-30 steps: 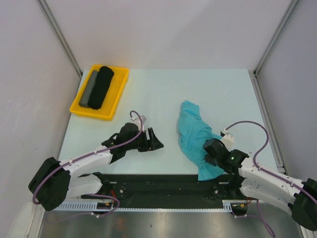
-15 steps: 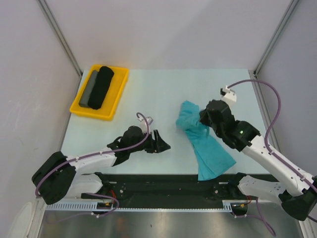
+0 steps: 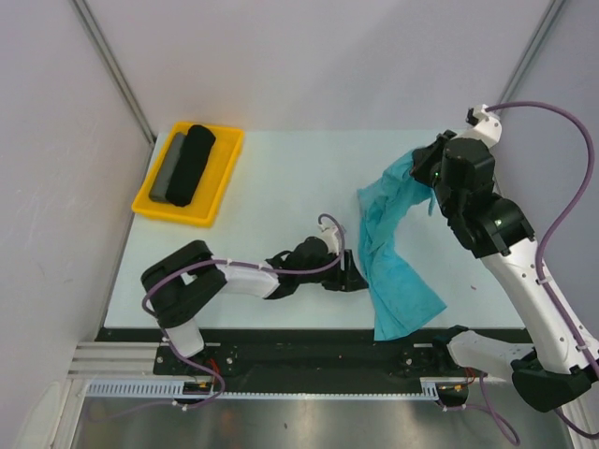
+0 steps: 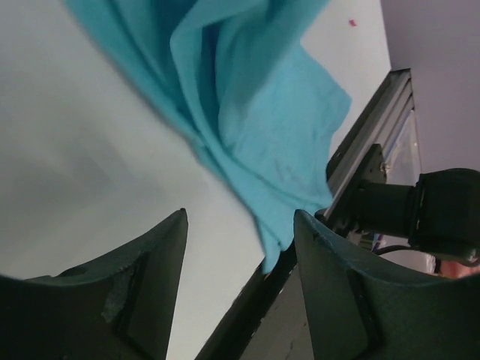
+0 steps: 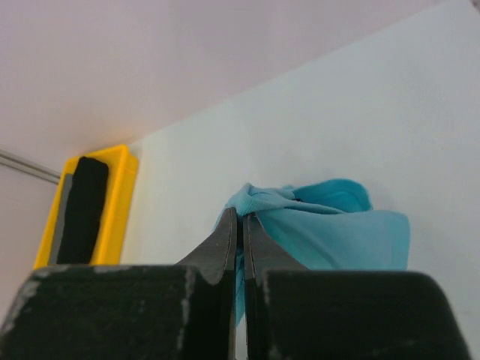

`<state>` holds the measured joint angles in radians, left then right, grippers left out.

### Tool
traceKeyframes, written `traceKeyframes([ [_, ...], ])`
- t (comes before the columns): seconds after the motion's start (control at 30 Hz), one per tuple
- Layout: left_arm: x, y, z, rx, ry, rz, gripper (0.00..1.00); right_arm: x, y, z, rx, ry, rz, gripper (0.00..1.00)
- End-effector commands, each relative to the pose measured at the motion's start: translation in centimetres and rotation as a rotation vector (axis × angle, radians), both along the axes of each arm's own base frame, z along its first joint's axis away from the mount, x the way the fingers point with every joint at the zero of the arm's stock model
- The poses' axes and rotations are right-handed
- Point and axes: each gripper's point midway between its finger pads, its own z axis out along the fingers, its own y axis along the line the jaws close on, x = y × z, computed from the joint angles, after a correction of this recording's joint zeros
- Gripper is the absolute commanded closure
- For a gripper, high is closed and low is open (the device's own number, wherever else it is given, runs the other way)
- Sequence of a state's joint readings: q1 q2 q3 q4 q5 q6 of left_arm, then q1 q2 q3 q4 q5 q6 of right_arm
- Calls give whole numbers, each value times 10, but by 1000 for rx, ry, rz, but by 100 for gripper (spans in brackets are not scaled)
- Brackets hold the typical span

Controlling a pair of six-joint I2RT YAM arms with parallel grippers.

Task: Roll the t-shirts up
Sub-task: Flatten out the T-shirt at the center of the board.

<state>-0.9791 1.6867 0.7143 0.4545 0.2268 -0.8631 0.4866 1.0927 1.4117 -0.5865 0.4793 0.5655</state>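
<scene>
The teal t-shirt (image 3: 400,281) hangs in a long crumpled strip on the right half of the table, its far end raised and its near end lying at the table's front edge. My right gripper (image 3: 423,183) is above the table at the back right, shut on a bunched fold of the t-shirt (image 5: 337,232); the right wrist view shows its jaws (image 5: 241,219) pinched on the cloth. My left gripper (image 3: 354,278) lies low on the table just left of the shirt, open. Its fingers (image 4: 154,277) hold nothing, and the t-shirt (image 4: 247,112) lies just ahead of them.
A yellow tray (image 3: 217,187) at the back left holds a black fabric roll (image 3: 192,164) and a thinner grey roll (image 3: 168,168). The tray (image 5: 120,202) also shows in the right wrist view. A black rail (image 3: 309,348) runs along the table's front edge.
My right gripper closed on the shirt near the front edge, then lifted it up and toward the back right, stretching it out. My left arm reached right, up to the shirt's left edge.
</scene>
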Motion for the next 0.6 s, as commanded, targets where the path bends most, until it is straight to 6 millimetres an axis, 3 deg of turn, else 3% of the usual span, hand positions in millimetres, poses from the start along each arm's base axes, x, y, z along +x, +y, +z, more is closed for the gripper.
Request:
traceKeyframes([
  [0.0,1,-53,35,-130,-42,-25,38,2,-10,57,-9,-123,-30,100],
  [0.07,-4,-62,23,-99,-17,-36,41,4,-10,59,-24,-120,-34,100],
  [0.27,2,-79,15,-43,-32,1,45,3,-13,89,-22,-165,-39,100],
  [0.43,6,-74,8,37,-88,32,50,0,-17,106,-28,-193,-51,100],
  [0.57,1,-59,11,73,-114,37,53,-2,-22,111,-41,-196,-65,100],
])
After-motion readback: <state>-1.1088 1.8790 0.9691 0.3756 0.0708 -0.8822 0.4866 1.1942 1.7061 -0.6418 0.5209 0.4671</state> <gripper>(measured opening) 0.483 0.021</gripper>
